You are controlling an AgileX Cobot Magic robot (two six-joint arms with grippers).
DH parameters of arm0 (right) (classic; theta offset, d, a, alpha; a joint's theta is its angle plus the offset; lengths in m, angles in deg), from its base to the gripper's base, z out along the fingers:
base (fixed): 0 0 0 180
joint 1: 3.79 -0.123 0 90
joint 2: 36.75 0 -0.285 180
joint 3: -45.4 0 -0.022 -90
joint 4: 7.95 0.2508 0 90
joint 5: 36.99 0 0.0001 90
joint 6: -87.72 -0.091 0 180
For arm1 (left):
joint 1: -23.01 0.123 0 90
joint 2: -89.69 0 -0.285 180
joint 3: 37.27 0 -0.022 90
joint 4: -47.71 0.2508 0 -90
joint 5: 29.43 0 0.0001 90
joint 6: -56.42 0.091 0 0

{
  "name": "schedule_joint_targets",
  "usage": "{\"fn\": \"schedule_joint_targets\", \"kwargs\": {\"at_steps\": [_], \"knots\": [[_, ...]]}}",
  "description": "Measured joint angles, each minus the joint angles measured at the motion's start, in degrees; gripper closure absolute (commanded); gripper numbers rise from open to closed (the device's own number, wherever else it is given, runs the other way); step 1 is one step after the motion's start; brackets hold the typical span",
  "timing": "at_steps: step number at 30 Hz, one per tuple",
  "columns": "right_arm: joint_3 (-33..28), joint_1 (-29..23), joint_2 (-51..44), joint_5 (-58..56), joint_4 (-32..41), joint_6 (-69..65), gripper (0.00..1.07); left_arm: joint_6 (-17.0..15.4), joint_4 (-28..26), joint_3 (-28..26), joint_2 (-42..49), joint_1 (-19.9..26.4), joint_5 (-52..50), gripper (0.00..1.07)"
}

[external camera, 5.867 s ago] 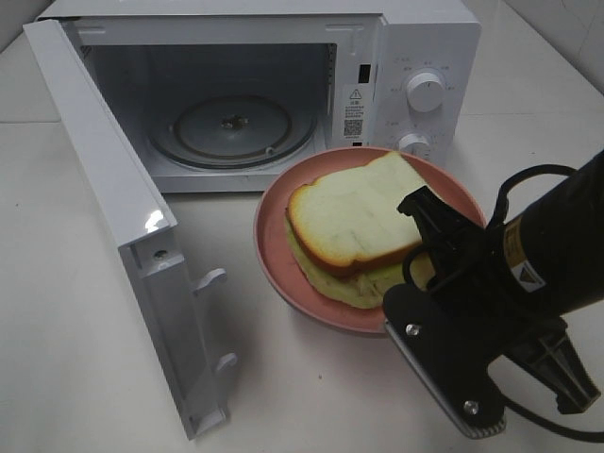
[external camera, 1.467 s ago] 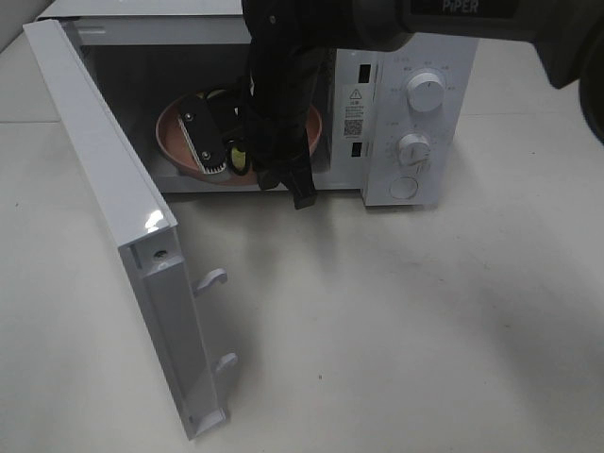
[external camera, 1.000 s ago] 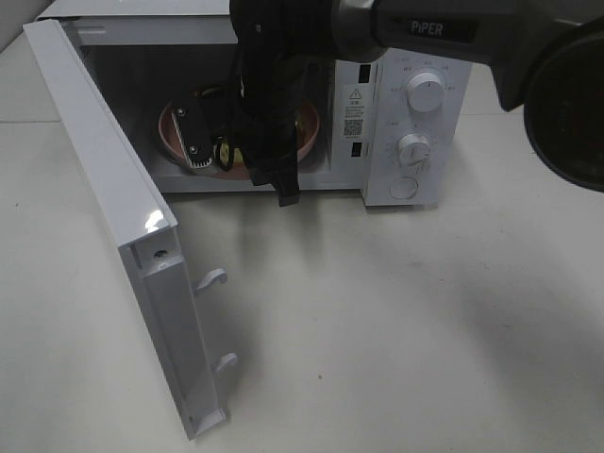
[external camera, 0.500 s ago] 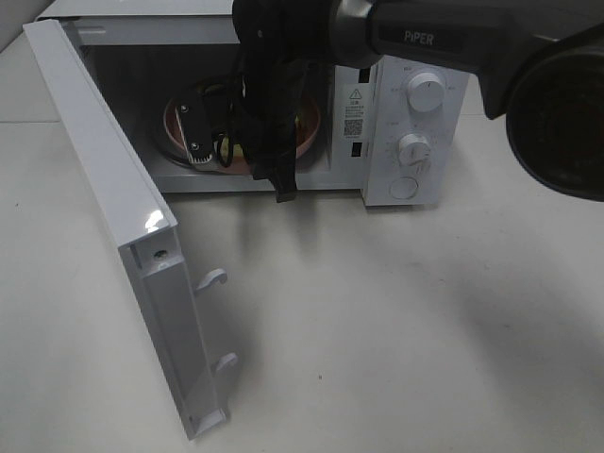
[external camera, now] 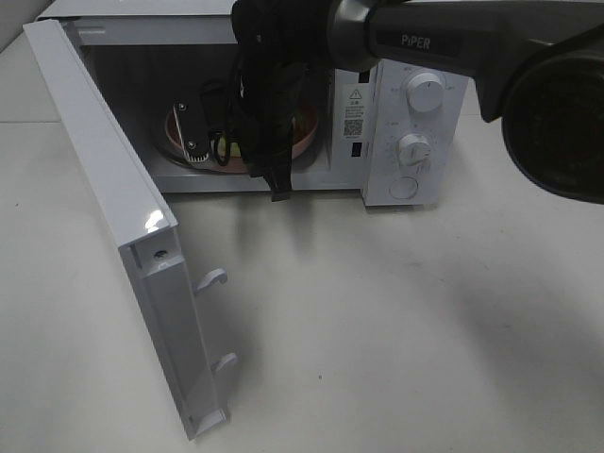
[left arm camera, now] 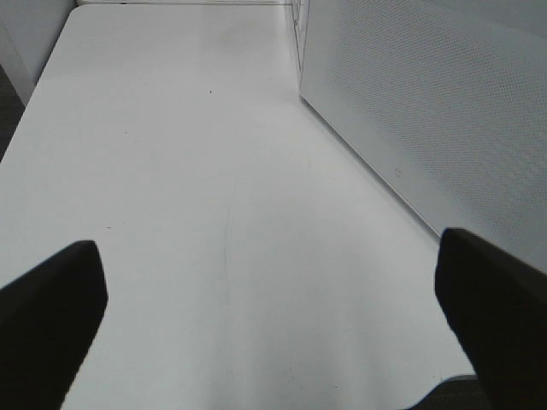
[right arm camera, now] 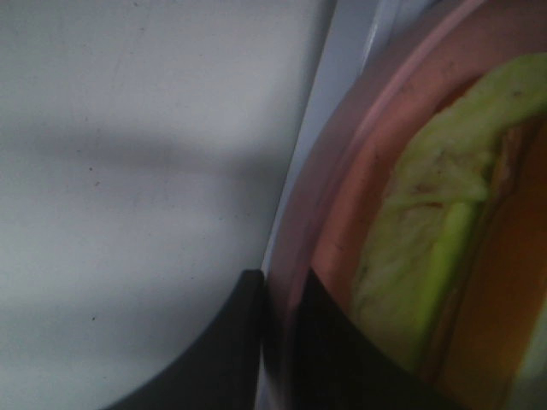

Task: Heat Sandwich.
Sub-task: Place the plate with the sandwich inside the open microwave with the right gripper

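Observation:
The sandwich, yellow-orange bread with a pale green layer, lies on the round pink plate. The plate sits inside the open white microwave, mostly hidden behind my right arm. My right gripper reaches into the cavity. In the right wrist view its dark fingers stand close on either side of the plate's rim, right gripper shut on it. My left gripper hangs open over bare table with nothing between its fingers. It does not show in the exterior high view.
The microwave door swings out to the left toward the table's front. Two knobs sit on the control panel at the right. A perforated microwave panel stands beside my left gripper.
My right gripper has tipped the plate and sandwich a little flatter inside the microwave cavity. The left gripper stays as it was.

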Motion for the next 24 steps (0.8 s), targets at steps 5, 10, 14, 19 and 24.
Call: {"fn": "schedule_joint_targets", "kwargs": {"at_steps": [5, 10, 14, 19, 24], "knots": [[0.0, 0.0, 0.0, 1.09, -0.57, -3.5, 0.66, 0.0, 0.0, 0.0, 0.0, 0.0, 0.0, 0.07], [0.0, 0.0, -0.06, 3.09, -2.64, -9.11, 0.4, 0.0, 0.0, 0.0, 0.0, 0.0, 0.0, 0.07], [0.23, 0.0, -0.06, 3.15, -3.09, -12.32, 0.28, 0.0, 0.0, 0.0, 0.0, 0.0, 0.0, 0.07], [0.34, 0.0, -0.06, 3.21, -3.09, -13.18, 0.29, 0.0, 0.0, 0.0, 0.0, 0.0, 0.0, 0.07], [0.34, 0.0, -0.06, 3.21, -3.09, -13.18, 0.31, 0.0, 0.0, 0.0, 0.0, 0.0, 0.0, 0.07]]}}
